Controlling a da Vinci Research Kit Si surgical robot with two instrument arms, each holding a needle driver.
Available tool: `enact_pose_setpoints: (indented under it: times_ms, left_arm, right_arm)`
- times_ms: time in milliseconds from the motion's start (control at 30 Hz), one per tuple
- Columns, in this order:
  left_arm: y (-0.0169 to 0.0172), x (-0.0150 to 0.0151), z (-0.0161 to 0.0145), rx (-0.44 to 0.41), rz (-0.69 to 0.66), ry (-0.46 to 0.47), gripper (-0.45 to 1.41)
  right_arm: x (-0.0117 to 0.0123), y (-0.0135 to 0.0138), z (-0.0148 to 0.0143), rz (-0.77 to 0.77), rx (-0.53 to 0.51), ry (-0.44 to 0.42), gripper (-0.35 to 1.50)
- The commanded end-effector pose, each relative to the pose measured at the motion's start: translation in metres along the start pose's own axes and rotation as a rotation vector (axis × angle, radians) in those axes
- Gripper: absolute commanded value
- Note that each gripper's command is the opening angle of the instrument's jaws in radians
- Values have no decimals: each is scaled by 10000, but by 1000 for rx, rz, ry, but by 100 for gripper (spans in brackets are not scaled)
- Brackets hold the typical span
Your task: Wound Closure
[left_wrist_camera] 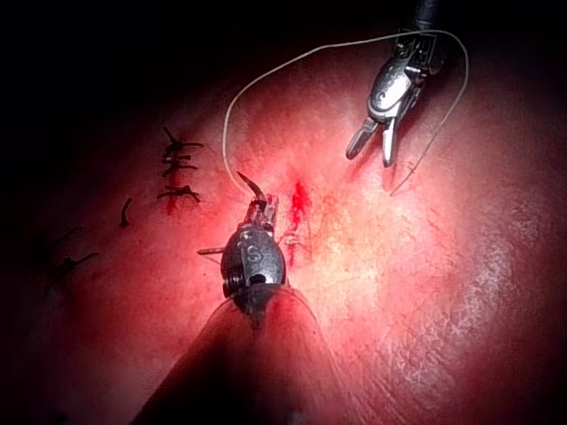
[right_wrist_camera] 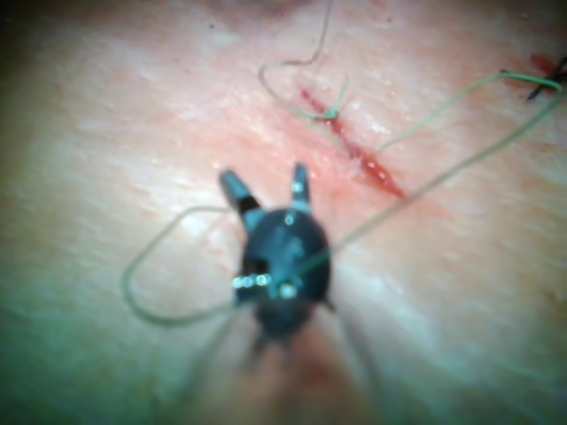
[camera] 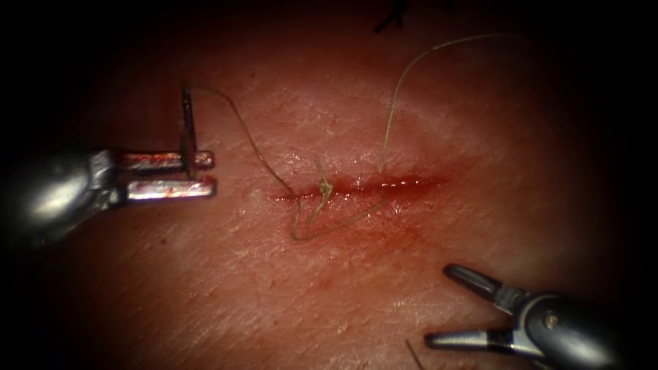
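Bench practice on pork belly: the left arm's tool [camera: 205, 173] reaches in from the left side of the tissue [camera: 205, 288], its jaws pressed together on the curved needle [camera: 186, 127], which they grip low on its curve. The needle stands nearly upright out of the jaws, clear of the tissue and well to the left of the cut [camera: 363, 186]. From the needle's upper end the thread [camera: 250, 137] trails down to the cut, where it loops over the left part of the wound and sweeps along its near side; a second strand rises from the cut's middle toward the far edge of the tissue. Red fluid [camera: 404, 183] glistens along the cut. The right arm's tool [camera: 442, 305] hovers near the tissue's near right corner, well apart from the cut, jaws spread wide and holding nothing. Dark cut ends of thread [left_wrist_camera: 177, 168] from finished stitches show in the left wrist view
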Motion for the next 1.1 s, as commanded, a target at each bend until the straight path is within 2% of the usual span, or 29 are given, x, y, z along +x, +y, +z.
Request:
enact_pose_setpoints:
  times_ms: [33,133,267,367,500,600,767,833,933,1100]
  left_arm:
    - [-10,-3,-5,18,-2,0,-45]
    - [-19,-3,-28,53,-14,5,-45]
    - [-16,-7,-39,72,-19,-1,-45]
    - [-6,-7,-32,59,-17,8,-45]
    - [0,-6,-23,47,-15,18,-45]
    - [5,-4,-15,36,-14,27,-45]
    - [10,-3,-9,28,-11,33,-45]
    - [12,-3,-9,28,-11,33,-45]
    - [15,-3,-9,26,-9,35,-45]
    - [17,-4,-8,24,-7,36,-45]
  right_arm:
    - [-7,6,10,-6,-4,2,130]
    - [-10,18,16,-15,-22,-3,130]
    - [-15,40,32,-62,-73,-16,125]
    - [-24,61,55,-96,-108,-34,120]
    - [-34,72,76,-115,-123,-55,116]
    - [-48,75,99,-127,-112,-62,106]
    - [-66,76,128,-150,-80,-70,54]
    - [-67,80,132,-150,-83,-70,46]
    - [-62,88,133,-168,-81,-70,-35]
    - [-55,81,118,-164,-78,-73,-35]
